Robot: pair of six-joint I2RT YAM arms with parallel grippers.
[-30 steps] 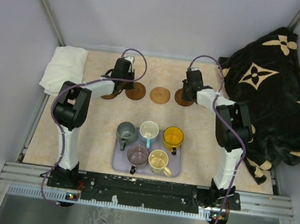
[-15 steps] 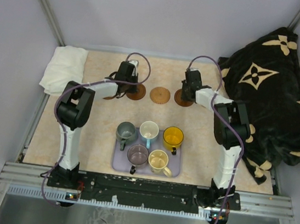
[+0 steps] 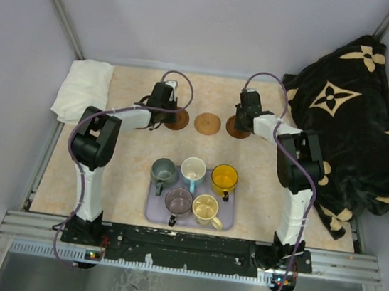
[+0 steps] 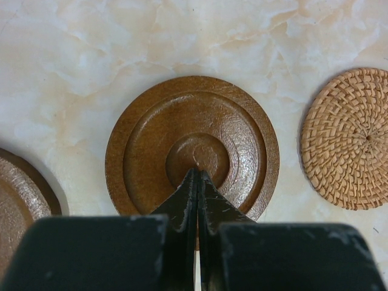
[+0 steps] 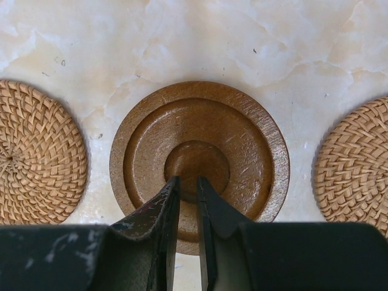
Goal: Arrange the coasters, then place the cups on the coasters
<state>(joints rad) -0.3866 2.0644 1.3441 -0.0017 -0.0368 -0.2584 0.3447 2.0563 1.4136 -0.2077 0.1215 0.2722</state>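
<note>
Several round coasters lie in a row at the back of the table. My left gripper [image 4: 197, 173] [image 3: 167, 111] is shut, its tips over the middle of a dark wooden coaster [image 4: 242, 127] [image 3: 178, 120]. Beside it are another dark coaster [image 4: 18, 200] on its left and a woven coaster [image 4: 348, 136] [image 3: 208, 124] on its right. My right gripper [image 5: 187, 180] [image 3: 243, 120] is open by only a narrow gap, empty, over the centre of a wooden coaster [image 5: 242, 139] [image 3: 235, 130], which has woven coasters [image 5: 39, 160] [image 5: 357, 163] on both sides. The cups, grey-green [image 3: 163, 169], white [image 3: 193, 168], yellow [image 3: 224, 178], purplish [image 3: 178, 201] and cream [image 3: 205, 208], stand on the lavender tray [image 3: 153, 214].
A folded white cloth [image 3: 84, 88] lies at the back left corner. A dark blanket with pale flower shapes [image 3: 356, 116] is heaped along the right side. Grey walls close in the back and sides.
My left gripper has shifted a little to the right, over the second coaster. The right gripper has narrowed slightly and stayed in place.
</note>
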